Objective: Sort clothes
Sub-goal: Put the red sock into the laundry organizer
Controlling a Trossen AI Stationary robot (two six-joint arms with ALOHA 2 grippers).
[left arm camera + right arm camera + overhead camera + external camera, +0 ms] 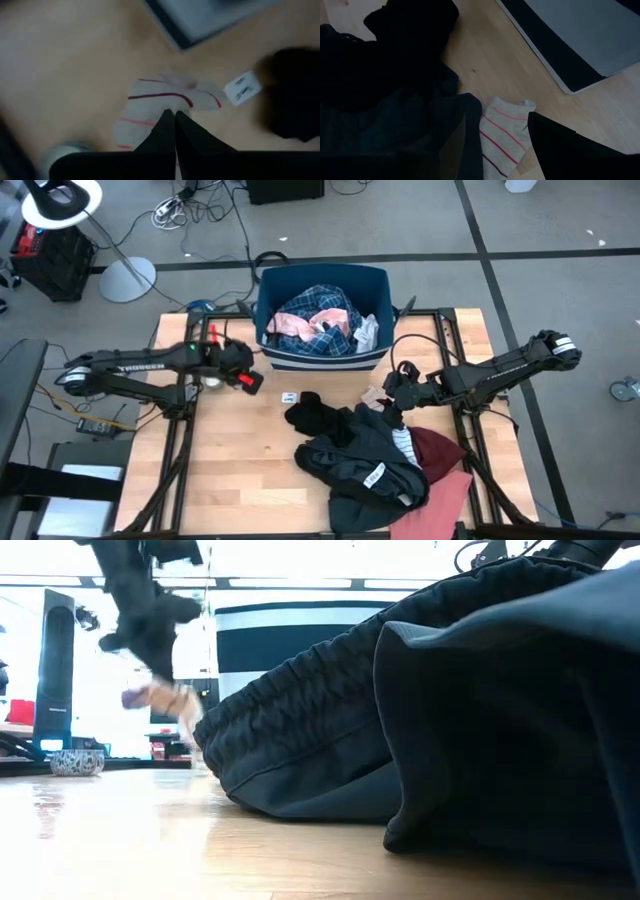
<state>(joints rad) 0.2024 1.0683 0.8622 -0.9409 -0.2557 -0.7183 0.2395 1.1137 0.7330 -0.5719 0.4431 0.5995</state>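
In the left wrist view my left gripper [175, 116] is shut on a white sock with red stripes [160, 100]. The low view shows that sock [165, 698] dangling under the gripper [150, 615], above the table. In the high view the left gripper [248, 378] hovers just in front of the navy bin [320, 358], which holds plaid and pink clothes [318, 320]. My right gripper [497, 112] stands open above a second striped sock [502, 135], which lies flat on the wood beside the dark pile of clothes [370, 460]. My left gripper pinches the striped sock between its two fingertips at a bunched part near the middle of the sock [167, 106]. The fingers come from above, slanting down. The sock hangs slack below them, lifted clear of the table.
A small white tag [242, 87] and a black garment [315, 415] lie on the wood between the two arms. A small round dish [75, 760] sits near the left arm. Maroon and salmon pieces [440, 470] lie at the pile's right edge. There is bare wood at the near left.
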